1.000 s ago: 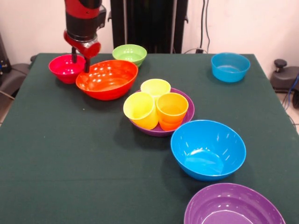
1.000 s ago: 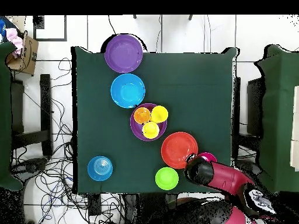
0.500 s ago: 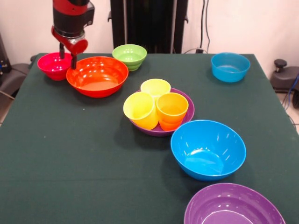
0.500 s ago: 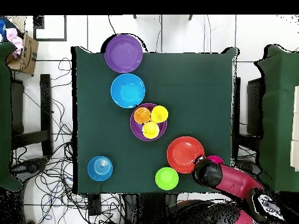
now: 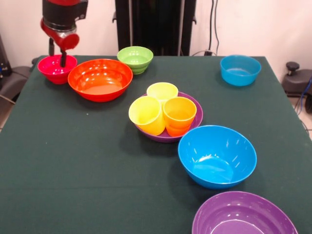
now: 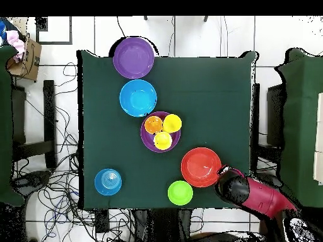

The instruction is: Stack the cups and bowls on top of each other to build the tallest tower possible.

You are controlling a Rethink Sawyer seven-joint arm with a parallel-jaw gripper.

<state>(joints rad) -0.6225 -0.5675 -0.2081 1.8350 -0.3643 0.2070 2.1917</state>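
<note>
My gripper [image 5: 57,59] hangs open over the small red bowl [image 5: 57,69] at the table's far left corner, its two fingers apart and holding nothing. Just right of it the large orange bowl [image 5: 100,79] sits flat on the table, close beside the red bowl. Two yellow cups [image 5: 146,114] [image 5: 162,91] and an orange cup [image 5: 179,114] stand in a purple bowl [image 5: 198,116] at mid-table. A large blue bowl [image 5: 217,156] and a second purple bowl [image 5: 243,217] lie nearer the camera. In the overhead view the arm [image 6: 252,195] covers the gripper and the red bowl.
A light green bowl [image 5: 135,56] stands behind the orange one, and a small blue bowl [image 5: 240,69] sits at the far right corner. The table's green cloth [image 5: 63,165] ends close beside the red bowl.
The gripper moved left and up, away from the orange bowl's rim to above the red bowl. The orange bowl slid left and settled flat; the red bowl shifted left.
</note>
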